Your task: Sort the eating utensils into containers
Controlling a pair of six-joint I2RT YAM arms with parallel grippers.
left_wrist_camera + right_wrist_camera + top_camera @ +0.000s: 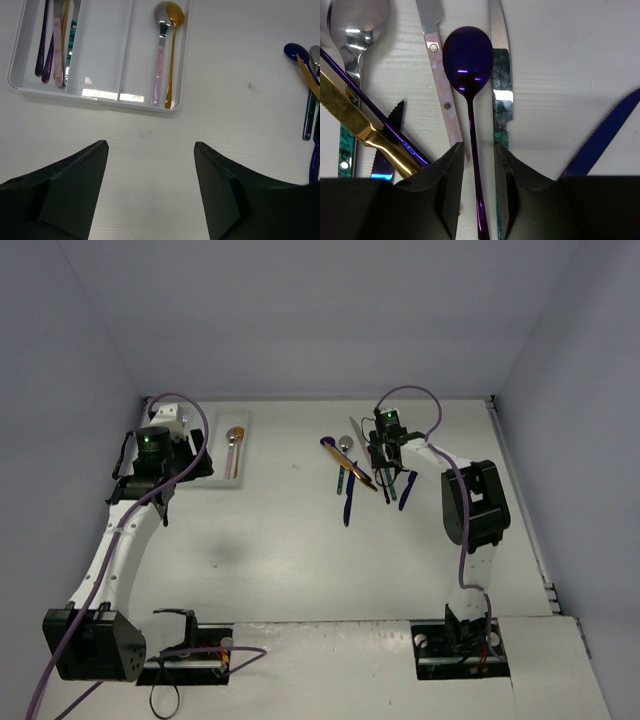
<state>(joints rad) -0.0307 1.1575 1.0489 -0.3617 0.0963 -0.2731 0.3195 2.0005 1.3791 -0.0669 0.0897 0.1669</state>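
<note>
The white tray (100, 95) lies at the back left (243, 480). Its right compartment holds a pink-handled silver spoon (160, 65) and a gold spoon (172, 55); its left one holds several purple, pink, gold and teal utensils (52, 45). My left gripper (151, 145) hangs open over bare table just short of the tray (160, 485). The loose utensils (365, 475) lie in a pile at centre right. My right gripper (479, 147) is down in that pile (385, 465). Its narrow, open jaws straddle the thin handle of a purple spoon (468, 57), with a gap on each side.
Around the purple spoon lie a pink-handled knife (442, 85), a teal-handled knife (501, 100) against my right finger, a gold knife (355, 120), a silver spoon (357, 25) and a blue serrated knife (605, 135). Grey walls close in the table.
</note>
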